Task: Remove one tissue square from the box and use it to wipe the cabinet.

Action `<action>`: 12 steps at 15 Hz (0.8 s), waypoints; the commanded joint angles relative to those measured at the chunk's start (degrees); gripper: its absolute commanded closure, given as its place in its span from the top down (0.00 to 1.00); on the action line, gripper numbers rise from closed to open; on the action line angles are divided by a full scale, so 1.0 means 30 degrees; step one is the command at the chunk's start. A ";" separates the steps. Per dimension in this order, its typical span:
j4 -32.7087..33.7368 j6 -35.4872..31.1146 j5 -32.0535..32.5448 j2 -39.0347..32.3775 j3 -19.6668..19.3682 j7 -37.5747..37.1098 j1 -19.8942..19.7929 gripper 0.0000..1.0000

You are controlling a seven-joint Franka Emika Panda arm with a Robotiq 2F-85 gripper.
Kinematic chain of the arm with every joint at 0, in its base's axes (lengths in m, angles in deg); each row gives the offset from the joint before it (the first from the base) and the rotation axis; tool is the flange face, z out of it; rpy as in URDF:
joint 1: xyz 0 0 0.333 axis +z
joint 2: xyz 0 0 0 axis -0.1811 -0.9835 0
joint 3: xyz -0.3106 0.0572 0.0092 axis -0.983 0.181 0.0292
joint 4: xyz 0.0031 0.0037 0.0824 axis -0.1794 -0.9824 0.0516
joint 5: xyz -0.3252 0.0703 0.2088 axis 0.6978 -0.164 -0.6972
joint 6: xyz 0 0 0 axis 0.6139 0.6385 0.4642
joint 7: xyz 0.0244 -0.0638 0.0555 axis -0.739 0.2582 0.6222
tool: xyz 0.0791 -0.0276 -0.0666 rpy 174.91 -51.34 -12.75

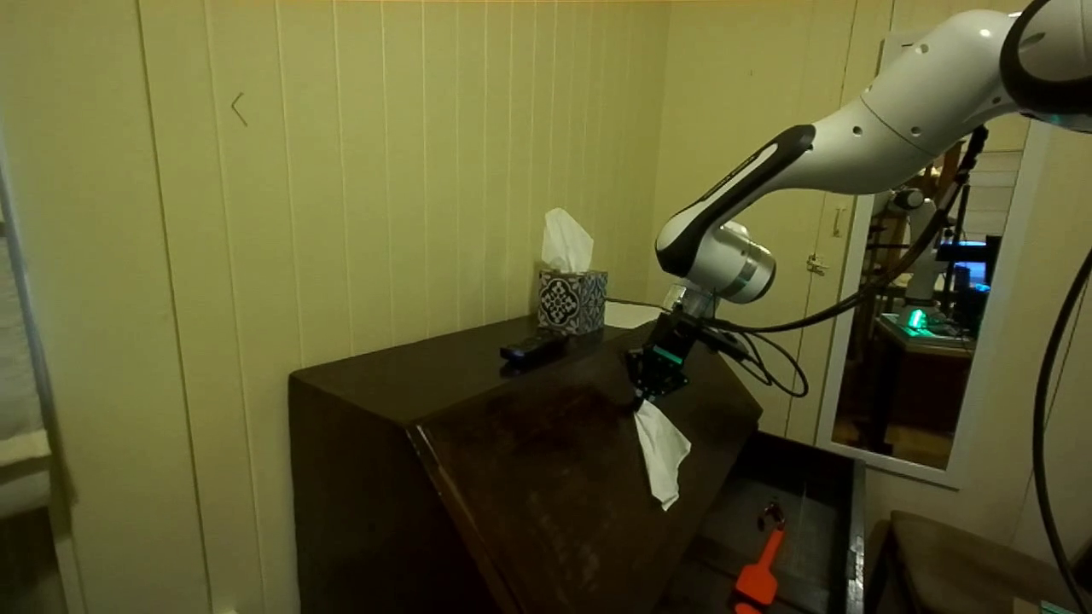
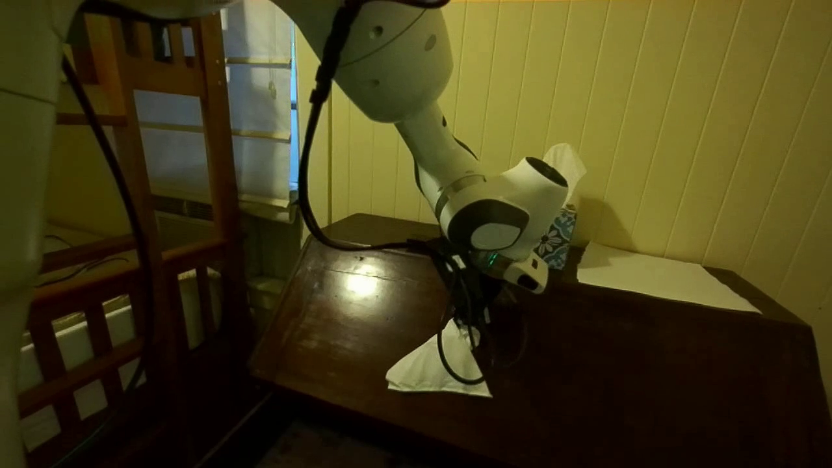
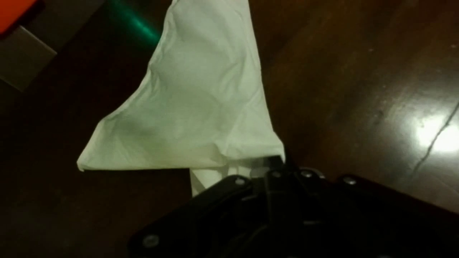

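My gripper (image 1: 641, 399) is shut on a white tissue (image 1: 662, 452), which hangs from the fingertips against the sloped front of the dark brown cabinet (image 1: 546, 512). In an exterior view the tissue (image 2: 437, 365) spreads out below the gripper (image 2: 467, 320) over the slope. In the wrist view the tissue (image 3: 208, 93) fans out ahead of the closed fingers (image 3: 279, 165), over the glossy cabinet surface (image 3: 340, 89). The patterned tissue box (image 1: 572, 303) stands upright on the cabinet top with another tissue sticking up. The arm partly hides the box (image 2: 556, 246) in an exterior view.
A dark remote (image 1: 534, 348) lies before the box. White paper (image 2: 656, 276) lies on the cabinet top. An open drawer (image 1: 856, 529) below the slope holds an orange-handled object (image 1: 759, 580). A mirror (image 1: 921, 367) and a brown chair (image 1: 955, 563) stand at the right; a wooden bed frame (image 2: 214, 143) stands beside the cabinet.
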 commanded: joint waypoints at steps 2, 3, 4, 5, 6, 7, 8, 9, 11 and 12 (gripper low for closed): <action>-0.0549 0.0561 0.1632 -0.0739 -0.0563 -0.1029 0.0033 0.00; -0.0513 0.0471 0.1971 -0.0919 -0.0729 -0.1533 0.0016 0.00; -0.0544 0.0347 0.2274 -0.1036 -0.0979 -0.2061 -0.0090 0.00; -0.0449 0.0282 0.2652 -0.1276 -0.1264 -0.2957 -0.0122 0.00; -0.0411 0.0093 0.2970 -0.1471 -0.1563 -0.3633 -0.0162 0.00; -0.0252 -0.0116 0.3070 -0.1745 -0.1856 -0.4372 -0.0268 0.00; -0.0213 -0.0588 0.3000 -0.1906 -0.2122 -0.5050 -0.0379 0.00; -0.0196 -0.0857 0.2846 -0.2035 -0.2335 -0.5570 -0.0512 0.00; -0.0256 -0.1418 0.2712 -0.2197 -0.2778 -0.6761 -0.0706 0.00; -0.0294 -0.1775 0.2528 -0.2230 -0.2966 -0.7392 -0.0838 0.00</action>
